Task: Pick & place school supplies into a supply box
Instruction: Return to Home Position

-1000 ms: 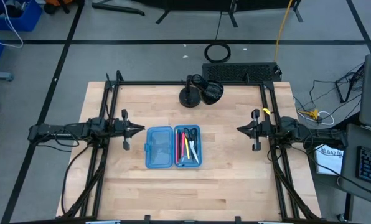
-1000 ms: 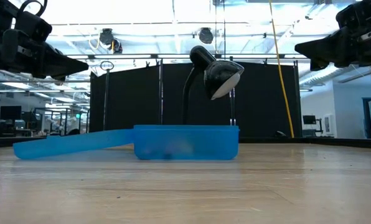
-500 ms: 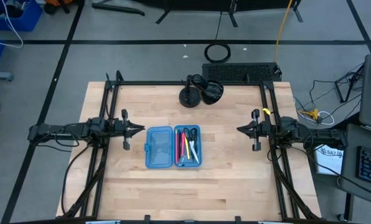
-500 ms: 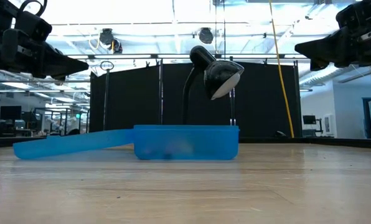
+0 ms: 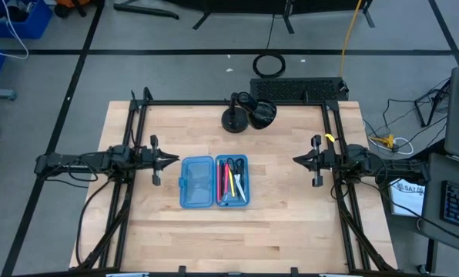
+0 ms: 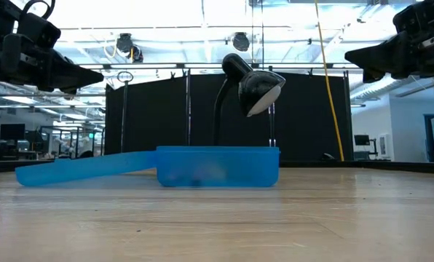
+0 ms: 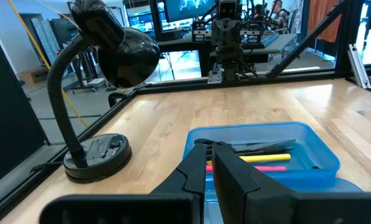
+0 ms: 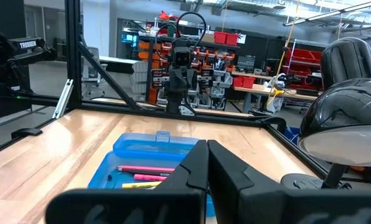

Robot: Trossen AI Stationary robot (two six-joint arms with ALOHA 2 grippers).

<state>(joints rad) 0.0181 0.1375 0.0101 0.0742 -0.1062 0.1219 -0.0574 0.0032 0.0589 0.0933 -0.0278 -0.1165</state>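
The supply box (image 5: 214,181), translucent blue, lies open on the middle of the table, its right half resting flat and its left half sloping down to the left. Its right half holds the school supplies (image 5: 231,178): pink-red, yellow and dark pens lying side by side, which also show in the left wrist view (image 7: 266,158) and the right wrist view (image 8: 142,169). The left half (image 5: 197,183) shows nothing inside. My left gripper (image 5: 175,160) hovers shut, pointing level, above the table just left of the box. My right gripper (image 5: 295,160) hovers shut to the right of the box, farther from it.
A black desk lamp (image 5: 249,111) stands at the table's far edge, behind the box, its head bent toward the right. Black frame rails (image 5: 129,154) run along the left and right sides. Bare wood lies in front of the box.
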